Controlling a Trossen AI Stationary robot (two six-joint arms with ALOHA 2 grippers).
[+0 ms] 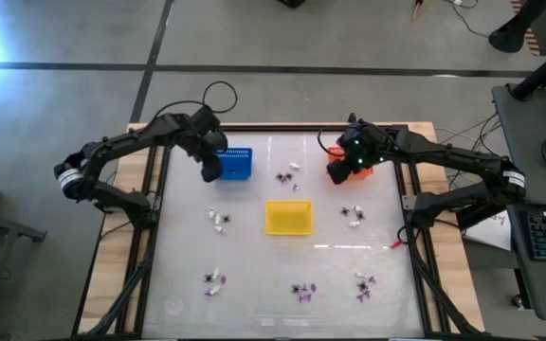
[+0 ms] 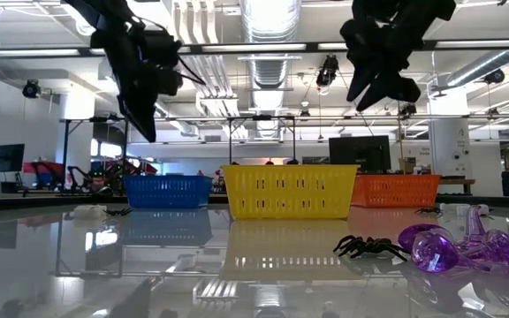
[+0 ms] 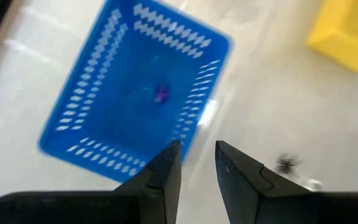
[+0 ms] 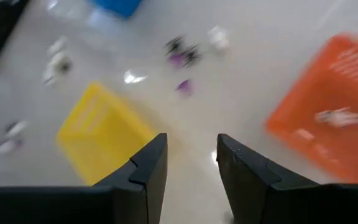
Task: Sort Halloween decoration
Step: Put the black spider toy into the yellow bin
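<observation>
Both end effectors — left (image 3: pixel 197 163) above the blue basket (image 3: pixel 129 93), right (image 4: pixel 191 155) beside the orange basket (image 4: pixel 328 124) — hang parted, empty; we should next target one bench trinket squarely.

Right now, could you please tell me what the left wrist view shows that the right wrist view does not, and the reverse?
Only the left wrist view shows the inside of the blue basket, where one small purple trinket lies. Only the right wrist view shows the orange basket with a white trinket in it, and loose trinkets scattered on the table. Both show the yellow basket and their own arm's open, empty jaws: left gripper, right gripper.
</observation>
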